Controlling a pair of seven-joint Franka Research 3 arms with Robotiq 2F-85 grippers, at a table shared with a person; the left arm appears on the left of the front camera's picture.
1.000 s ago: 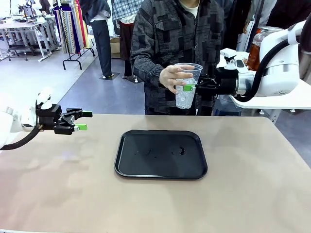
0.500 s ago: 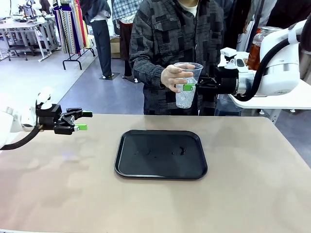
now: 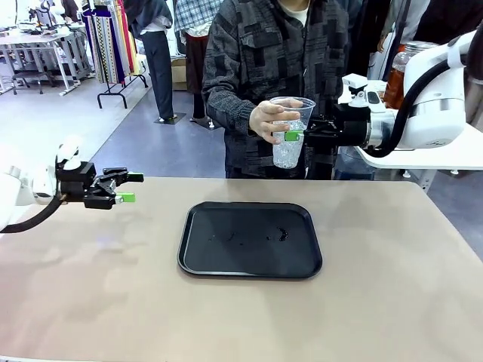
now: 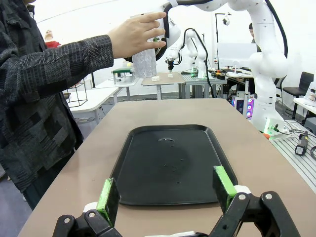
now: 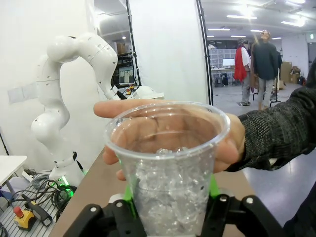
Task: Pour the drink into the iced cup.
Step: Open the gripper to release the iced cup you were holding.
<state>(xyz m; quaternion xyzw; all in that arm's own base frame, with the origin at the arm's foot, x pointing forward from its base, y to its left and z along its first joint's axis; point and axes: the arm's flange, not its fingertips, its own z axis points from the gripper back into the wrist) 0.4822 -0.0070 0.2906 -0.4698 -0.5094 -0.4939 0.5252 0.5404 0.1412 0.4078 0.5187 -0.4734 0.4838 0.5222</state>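
Observation:
The iced cup [image 3: 287, 154] is a clear plastic cup with ice in it, held in the air beyond the table's far edge. My right gripper [image 3: 291, 139] is shut on it from the right, green pads on both sides [image 5: 171, 197]. The person's hand [image 3: 268, 119] also grips the cup [image 5: 170, 148] near its rim. The drink [image 3: 394, 87], amber in a clear jar, stands on a white side table behind my right arm. My left gripper [image 3: 130, 187] hovers open over the table's left side, with nothing between its fingers [image 4: 165, 185].
A black tray [image 3: 249, 273] lies at the table's middle with a few drops on it [image 4: 168, 163]. The person stands at the far edge, just behind the cup. The brown tabletop [image 3: 392, 302] is bare around the tray.

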